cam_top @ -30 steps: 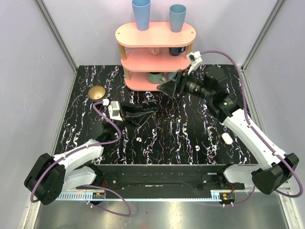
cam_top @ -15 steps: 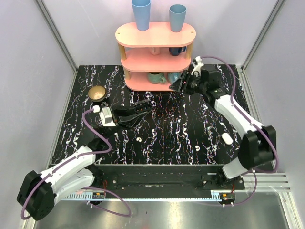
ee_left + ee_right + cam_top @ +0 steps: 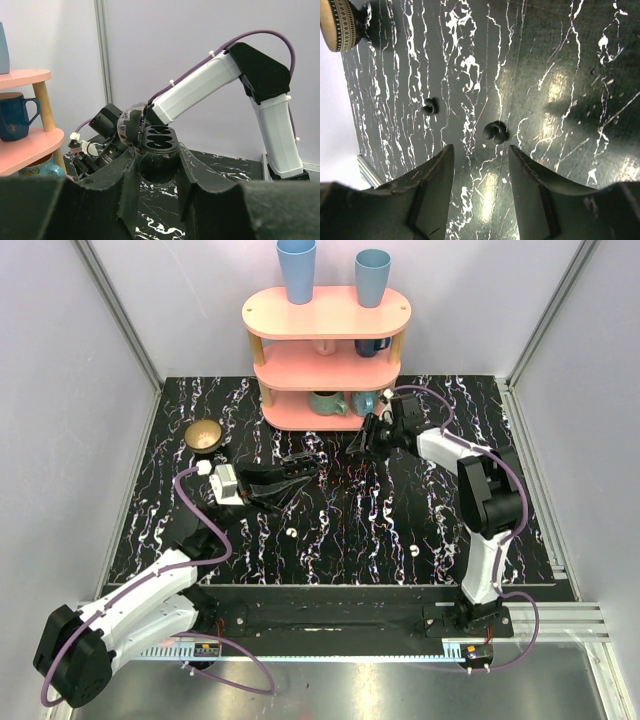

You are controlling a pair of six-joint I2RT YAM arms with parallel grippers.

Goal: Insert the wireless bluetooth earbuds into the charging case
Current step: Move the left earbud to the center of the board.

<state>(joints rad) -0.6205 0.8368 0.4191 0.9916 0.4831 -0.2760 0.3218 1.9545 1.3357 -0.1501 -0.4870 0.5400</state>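
Firmly, charging case (image 3: 159,137) within left claw (image 3: 156,166).

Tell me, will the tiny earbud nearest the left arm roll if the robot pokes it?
Probably it slides or rolls: the earbud looks tiny and rounded, lying loose on a glossy table. It is likely very light. Being so small, it may slip when pinched.

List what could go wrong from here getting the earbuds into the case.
1. The nearer earbud and the farther earbud lie loose on the glossy table; an off-centre pinch by the open right gripper could flick one away.
2. The charging case sits lid-open in the left gripper alone; pressing an earbud into a well may tilt it.
3. The right arm is close to the pink shelf; a swing might bump it.
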